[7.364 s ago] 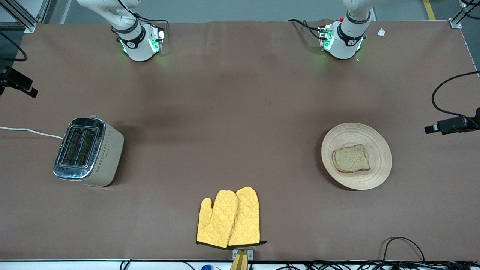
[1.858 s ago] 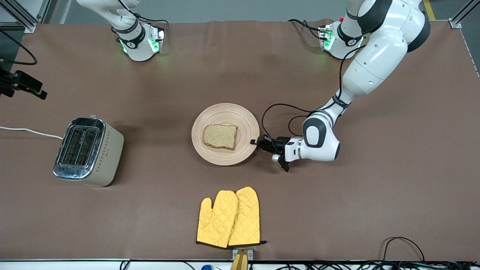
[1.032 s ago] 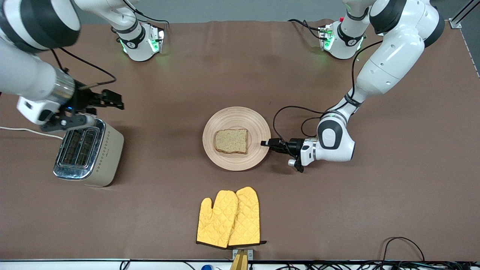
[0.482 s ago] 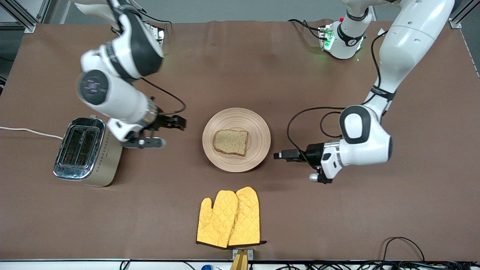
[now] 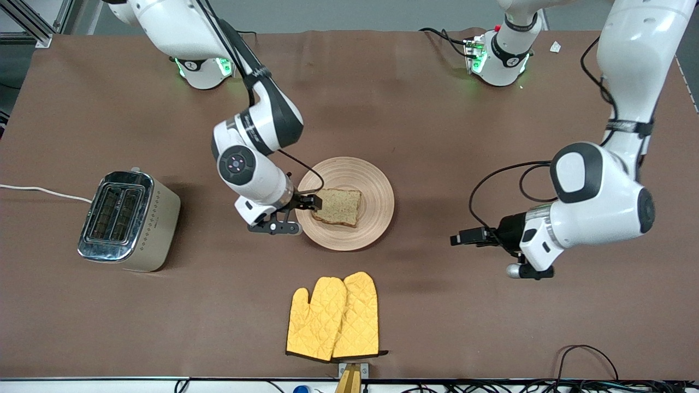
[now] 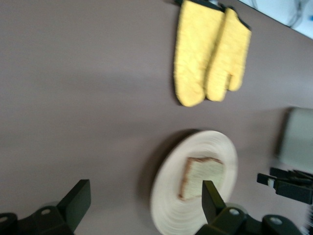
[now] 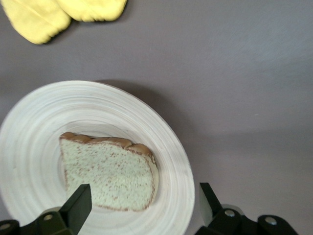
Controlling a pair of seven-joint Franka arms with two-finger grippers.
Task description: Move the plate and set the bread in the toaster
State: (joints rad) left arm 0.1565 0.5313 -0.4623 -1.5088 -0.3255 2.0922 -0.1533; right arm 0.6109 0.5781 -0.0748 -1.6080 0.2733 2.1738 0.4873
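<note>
**Right gripper closes in on the bread; left arm clear of the plate**

Now, the brown desk (image 5: pixel 415 109) carries everything. The toaster (image 5: pixel 128 220) stands toward the right arm's end, slots up, well apart from the plate (image 5: pixel 377 185), which sits mid-desk. A pair of yellow oven mitts (image 5: pixel 333 316) lies nearer the front camera than the plate. The bread (image 5: pixel 339 207) lies flat on the plate, nearer its toaster-side rim.

The right gripper (image 5: pixel 312 203) is still well above that rim and the slice's edge, its fingers (image 7: pixel 78 205) spread apart with nothing between them. The left gripper (image 5: pixel 464 238) hangs over bare desk toward the left arm's end, jaws wide and empty; that arm is drawing back from the plate.

The plate looks moved; the grasp of the bread is the step in hand. The risks, as I judge them: a thin, soft slice lying flat gives little to pinch, so the fingers may scrape the plate, shove or tip it, or tear the crust. A slanted grip could later jam the slice against a slot's edge.
</note>
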